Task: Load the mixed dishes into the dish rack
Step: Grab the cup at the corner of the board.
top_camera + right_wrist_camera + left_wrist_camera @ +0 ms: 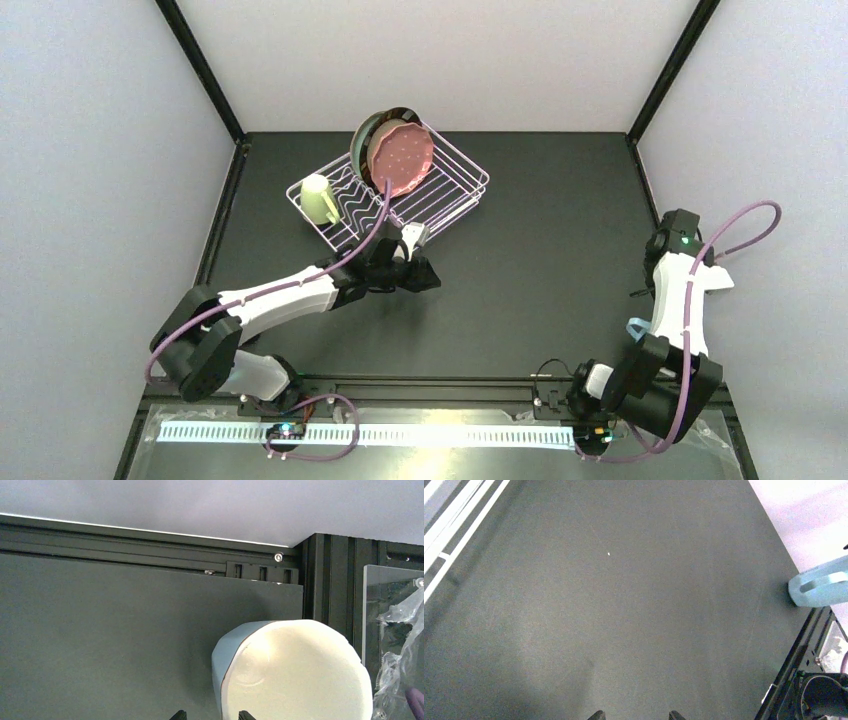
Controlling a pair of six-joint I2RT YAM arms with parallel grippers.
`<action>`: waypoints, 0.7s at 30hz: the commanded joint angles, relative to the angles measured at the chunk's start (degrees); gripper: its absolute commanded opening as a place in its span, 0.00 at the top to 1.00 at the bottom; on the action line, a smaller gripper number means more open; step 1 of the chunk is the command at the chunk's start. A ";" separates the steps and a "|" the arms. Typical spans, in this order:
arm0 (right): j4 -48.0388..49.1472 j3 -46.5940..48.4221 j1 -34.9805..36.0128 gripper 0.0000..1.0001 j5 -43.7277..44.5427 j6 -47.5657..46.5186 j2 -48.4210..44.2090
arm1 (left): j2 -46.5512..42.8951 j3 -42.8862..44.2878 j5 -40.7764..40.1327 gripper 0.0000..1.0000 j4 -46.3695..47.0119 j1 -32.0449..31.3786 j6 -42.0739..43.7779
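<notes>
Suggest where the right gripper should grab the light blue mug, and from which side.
Probably across the rim of the light blue mug, jaws straddling the wall, coming from the open end. Its open mouth, cream inside, faces the right gripper, so the rim is there to pinch, and the handle, seen from the left wrist, does not show on that side.

Matte black desk (520, 250) with one tiny white speck (608, 554), pale grey walls (90, 150) on three sides, black frame posts (200, 70) in the far corners, bright light strip (400, 434) along the near edge, slotted black rail (125, 545) with silver bolts (278, 557), crumpled clear plastic (400, 645) beyond the desk's edge
</notes>
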 commanded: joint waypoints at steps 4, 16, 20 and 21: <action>3.19 -2.21 -1.47 0.41 -0.72 0.43 1.51 | -1.22 -0.20 0.49 0.29 -1.35 -0.46 1.50; 8.96 -6.41 -3.08 0.41 -2.49 0.00 5.01 | -0.24 -0.52 0.24 0.29 -2.03 -0.42 1.80; 11.34 -7.76 -3.52 0.42 -3.58 -0.73 6.73 | 0.40 -0.45 -0.28 0.29 -2.09 -0.45 1.43; 11.77 -7.98 -3.55 0.44 -3.87 -0.97 7.21 | 0.66 -0.35 -0.34 0.29 -2.09 -0.46 1.34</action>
